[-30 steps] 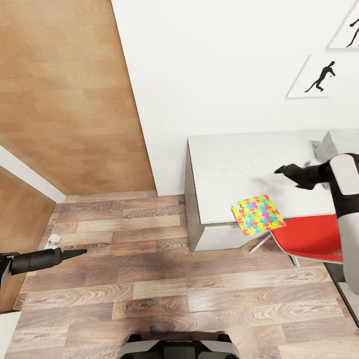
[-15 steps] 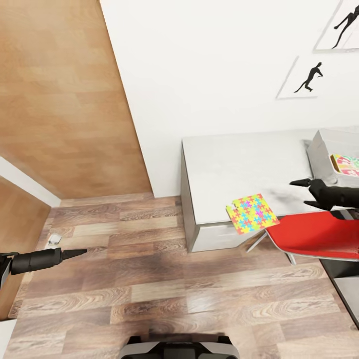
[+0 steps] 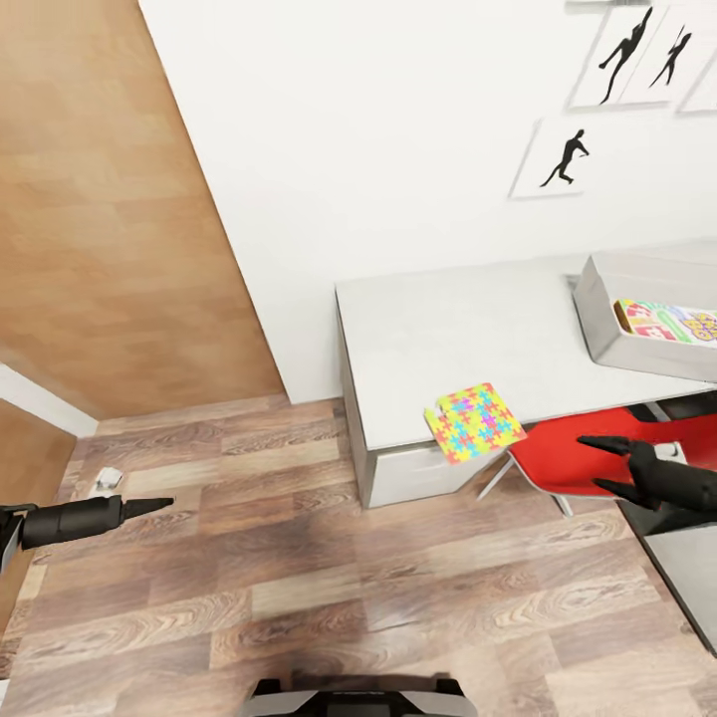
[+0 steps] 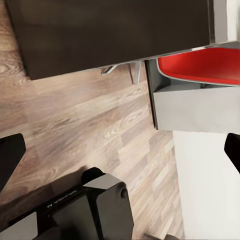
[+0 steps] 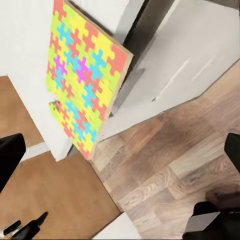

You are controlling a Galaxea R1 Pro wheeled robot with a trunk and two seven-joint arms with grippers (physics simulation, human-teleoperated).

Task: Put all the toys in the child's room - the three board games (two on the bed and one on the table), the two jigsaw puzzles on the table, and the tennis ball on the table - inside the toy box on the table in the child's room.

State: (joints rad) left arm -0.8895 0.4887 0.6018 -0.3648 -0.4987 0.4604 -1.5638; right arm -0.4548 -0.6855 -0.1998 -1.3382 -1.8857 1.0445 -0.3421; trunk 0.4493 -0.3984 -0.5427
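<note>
A multicoloured jigsaw puzzle (image 3: 475,422) lies at the front edge of the pale table (image 3: 448,319), part of it overhanging. The light grey toy box (image 3: 602,324) stands on the table at the right, with a colourfully printed board game (image 3: 669,323) lying inside. My right gripper (image 3: 591,462) is open and empty, hovering over the red chair, below and to the right of the puzzle. The right wrist view faces the jigsaw puzzle (image 5: 85,75) from close up, between widely spread fingers. My left gripper (image 3: 157,505) hangs open over the floor far to the left.
A red chair (image 3: 568,453) is tucked at the table's front, next to the white drawer unit (image 3: 418,476). A brown door (image 3: 100,199) fills the left wall. A small white object (image 3: 106,480) lies on the wood floor. A dark grey side unit (image 3: 687,578) sits at the right.
The camera has swung right, bringing the toy box into view. My right arm has drawn back from above the table to over the red chair. The left arm has not moved.
</note>
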